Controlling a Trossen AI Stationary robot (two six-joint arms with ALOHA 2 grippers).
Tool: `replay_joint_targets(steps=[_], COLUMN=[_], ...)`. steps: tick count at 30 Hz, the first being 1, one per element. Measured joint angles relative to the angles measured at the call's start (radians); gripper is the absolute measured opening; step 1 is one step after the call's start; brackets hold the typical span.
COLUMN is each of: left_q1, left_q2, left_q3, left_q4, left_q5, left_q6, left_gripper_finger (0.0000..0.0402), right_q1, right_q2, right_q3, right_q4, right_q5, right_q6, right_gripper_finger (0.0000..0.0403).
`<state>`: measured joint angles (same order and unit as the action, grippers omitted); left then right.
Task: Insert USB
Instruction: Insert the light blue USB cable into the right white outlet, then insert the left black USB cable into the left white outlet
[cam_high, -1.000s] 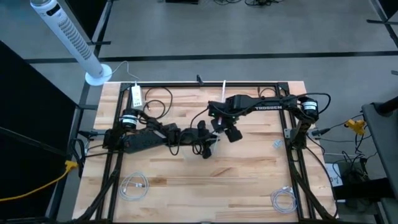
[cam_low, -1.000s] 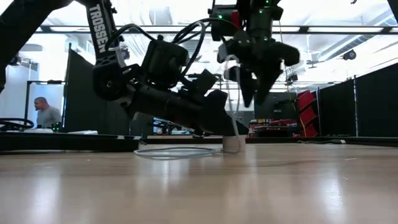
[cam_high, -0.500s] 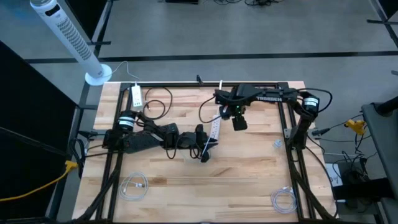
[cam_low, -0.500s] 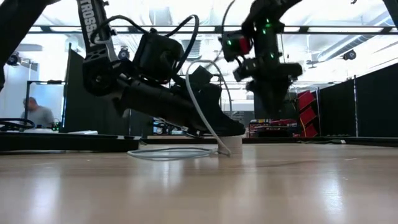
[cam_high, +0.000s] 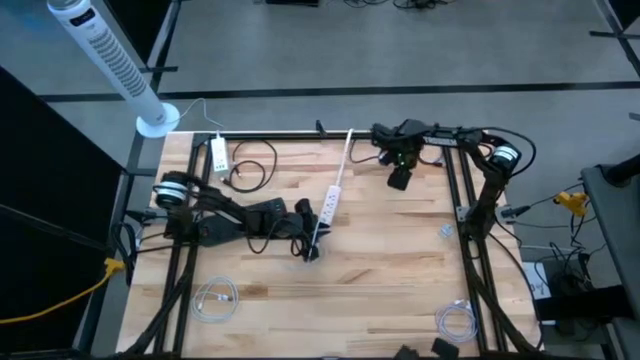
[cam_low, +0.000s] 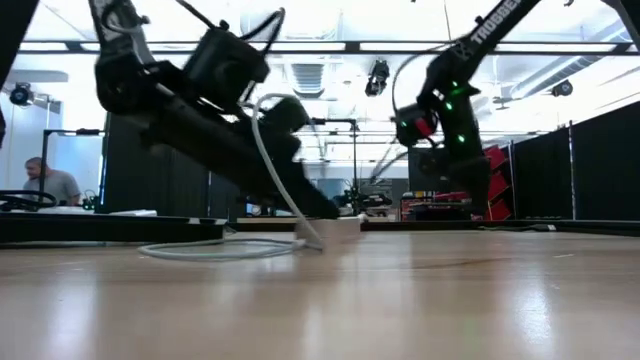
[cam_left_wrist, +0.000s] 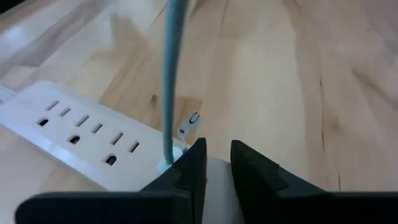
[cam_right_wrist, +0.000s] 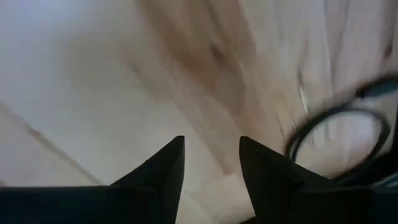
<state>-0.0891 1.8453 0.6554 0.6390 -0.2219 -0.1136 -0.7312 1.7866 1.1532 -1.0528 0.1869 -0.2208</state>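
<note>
Left gripper (cam_left_wrist: 214, 163) fingers near-closed, nothing visibly pinched, beside power strip (cam_high: 335, 196) mid-bench where USB cable (cam_left_wrist: 171, 81) stands plugged; right gripper (cam_high: 398, 178), fingers spread empty, near far edge.

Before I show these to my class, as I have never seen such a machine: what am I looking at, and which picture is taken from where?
It is a robot with two dark arms at a wooden table, each ending in a two-fingered hand. One picture looks straight down from above, one looks level along the tabletop, and two come from cameras on the wrists.

On the table lie a white power strip, a smaller white strip at the back left, a coiled white cable at the front left and a second coil at the front right.

The left hand is low at one end of the power strip, beside a pale cable that rises from there. Whether it grips that cable I cannot tell. The right hand is open and empty, near the table's back edge.
</note>
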Motion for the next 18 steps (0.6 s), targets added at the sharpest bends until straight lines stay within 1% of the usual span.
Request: replay_joint_targets(steps=[2, 5, 9, 12, 15, 18], left_q1=[-0.006, -0.006, -0.005, -0.005, -0.005, -0.005], left_q2=[-0.053, -0.106, -0.111, -0.108, -0.099, -0.102], left_q3=[-0.025, -0.055, -0.063, -0.044, -0.021, 0.012], left_q4=[-0.009, 0.009, 0.007, 0.003, -0.053, -0.177], left_q5=[0.018, 0.017, 0.005, 0.015, 0.03, 0.021], left_q6=[0.018, 0.036, 0.038, 0.035, 0.024, 0.017], left_gripper_finger=[0.0064, 0.0064, 0.0064, 0.0064, 0.0064, 0.0064], right_q1=[-0.042, -0.08, -0.102, -0.106, -0.104, -0.093], right_q2=[0.0, 0.0, 0.0, 0.0, 0.0, 0.0], right_q3=[-0.016, -0.033, -0.039, -0.038, -0.038, -0.038], right_q4=[0.023, 0.044, 0.061, 0.069, 0.085, 0.131], right_q5=[0.0, -0.001, 0.012, 0.018, 0.015, -0.015], right_q6=[-0.01, -0.001, 0.011, 0.012, 0.016, 0.038], right_gripper_finger=[0.013, 0.0129, 0.0132, 0.0139, 0.0144, 0.0147])
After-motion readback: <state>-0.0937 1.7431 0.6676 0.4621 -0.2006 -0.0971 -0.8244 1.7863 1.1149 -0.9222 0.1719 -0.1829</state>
